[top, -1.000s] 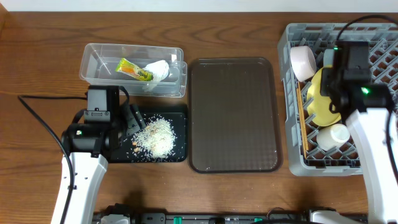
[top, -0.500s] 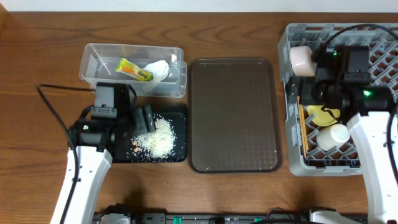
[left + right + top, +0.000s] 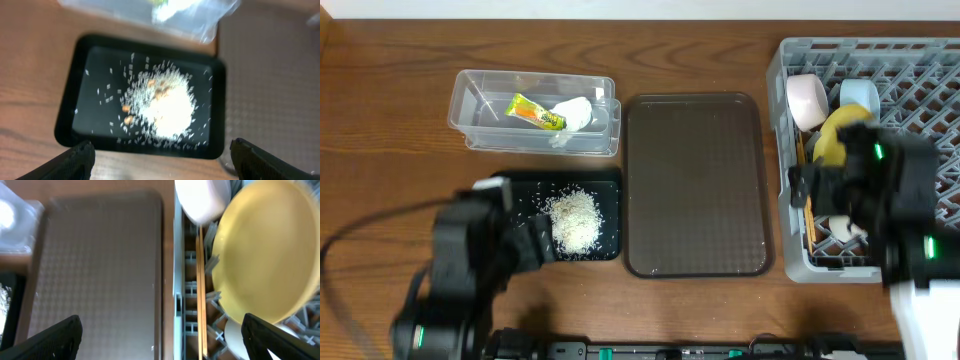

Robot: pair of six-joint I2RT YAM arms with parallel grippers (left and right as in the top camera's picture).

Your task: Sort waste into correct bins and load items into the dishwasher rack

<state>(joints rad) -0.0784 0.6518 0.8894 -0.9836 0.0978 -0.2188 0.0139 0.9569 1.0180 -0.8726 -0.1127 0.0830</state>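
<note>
The snack wrapper point(image 3: 535, 112) and the crumpled napkin point(image 3: 573, 112) lie in the clear tub point(image 3: 480, 115). Rice with brown bits point(image 3: 573, 218) is heaped in the black tray point(image 3: 605, 215), and shows in the left wrist view point(image 3: 165, 105). My left gripper point(image 3: 162, 160) is open and empty above the tray's front edge. The grey rack point(image 3: 920, 60) holds the yellow plate point(image 3: 265, 260) on edge, a white bowl point(image 3: 200, 200), a light-blue bowl point(image 3: 860, 95), chopsticks point(image 3: 201, 290) and a white cup point(image 3: 235, 340). My right gripper point(image 3: 162, 340) is open and empty above the rack's left wall.
The brown serving tray point(image 3: 695, 185) lies bare between the black tray and the rack. Both arms are blurred in the overhead view: the left arm point(image 3: 470, 270) at the front left, the right arm point(image 3: 890, 210) over the rack's front part.
Both arms have pulled back toward the front of the table. The left gripper left the black tray. The right arm moved off the rack's back, uncovering the plate and light-blue bowl.
</note>
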